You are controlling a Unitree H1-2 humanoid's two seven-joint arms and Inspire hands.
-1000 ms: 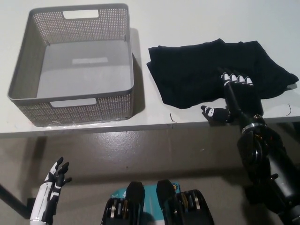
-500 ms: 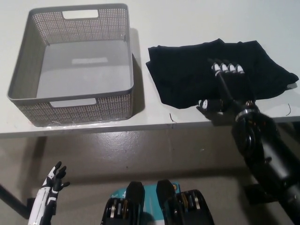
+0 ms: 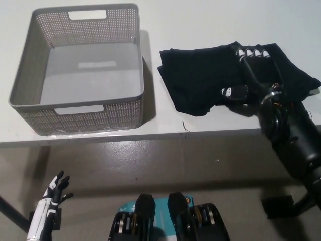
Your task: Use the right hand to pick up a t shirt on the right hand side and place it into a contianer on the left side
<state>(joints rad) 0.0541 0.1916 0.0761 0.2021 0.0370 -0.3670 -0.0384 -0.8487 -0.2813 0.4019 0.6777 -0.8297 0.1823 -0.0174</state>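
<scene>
The right hand [image 3: 253, 73] is seen farther up the frame than half a second ago, its fingertips now reaching the upper edge of the shirt [image 3: 210, 80], where before they lay over its middle. The fingers are spread flat over the cloth and nothing is yet gripped. The shirt lies crumpled on the bench [image 3: 200, 20] at the right of the frame, well apart from the basket [image 3: 141, 80] at the upper left, which is seen to hold nothing.

For a sound grasp, the fingers are best curled down into a thick fold, so that several layers are gathered, not one loose edge. The thumb, seen at the lower edge of the cloth, is to be closed against the fingers, so that the bunch is pinched firmly. A clear lift is called for before the carry, since trailing cloth may be caught on the basket's near wall.

The left hand [image 3: 52, 193] rests at the lower left, below the bench, fingers apart and empty.
</scene>
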